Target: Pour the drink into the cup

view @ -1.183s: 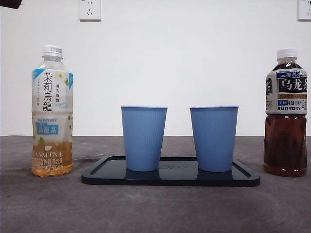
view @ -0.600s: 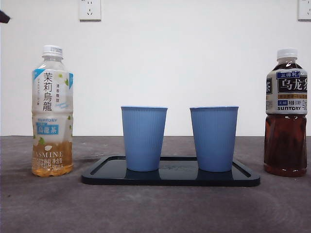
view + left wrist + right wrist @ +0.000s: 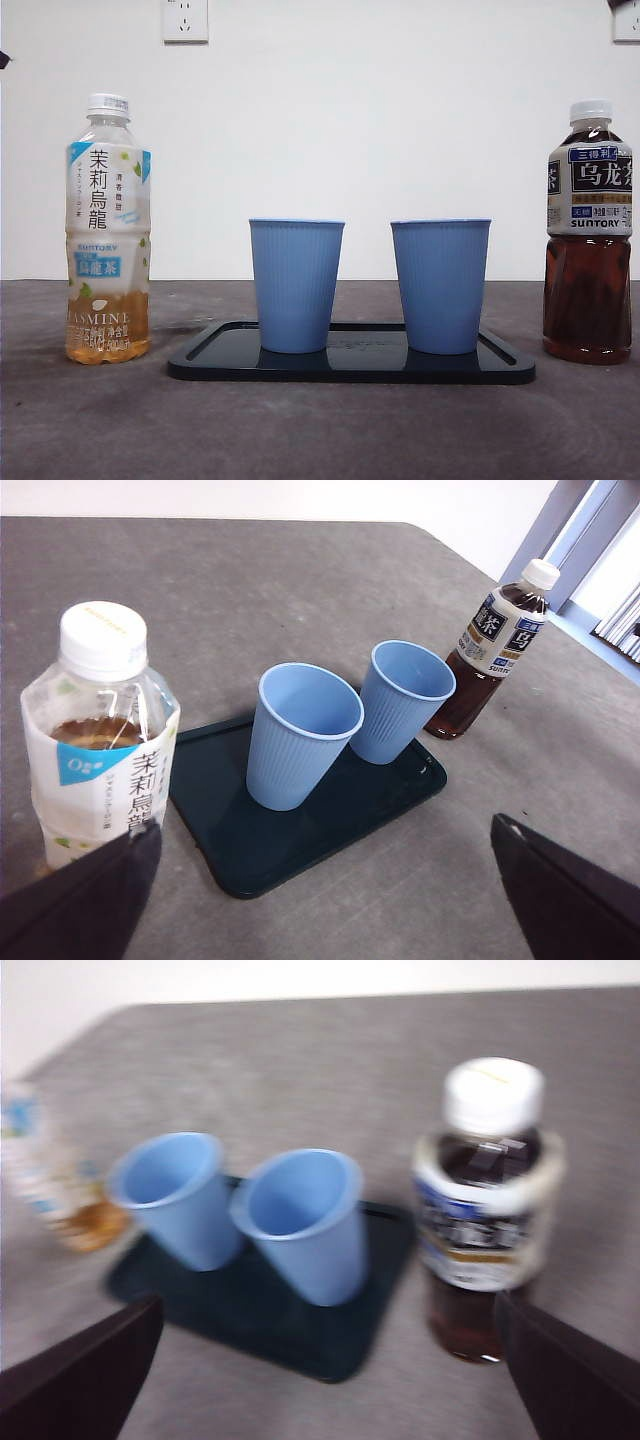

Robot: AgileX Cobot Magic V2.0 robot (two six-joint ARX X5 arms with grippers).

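Two cups share the tray, bottles flanking well apart

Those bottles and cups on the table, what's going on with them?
Nothing is being handled yet. Two blue cups stand upright on a dark tray, with a capped jasmine tea bottle on one side and a capped oolong bottle on the other. The left end effector, jaws open, hangs by the jasmine bottle; the right end effector, also open, hangs by the oolong bottle. Neither touches anything, and no drink has been poured.
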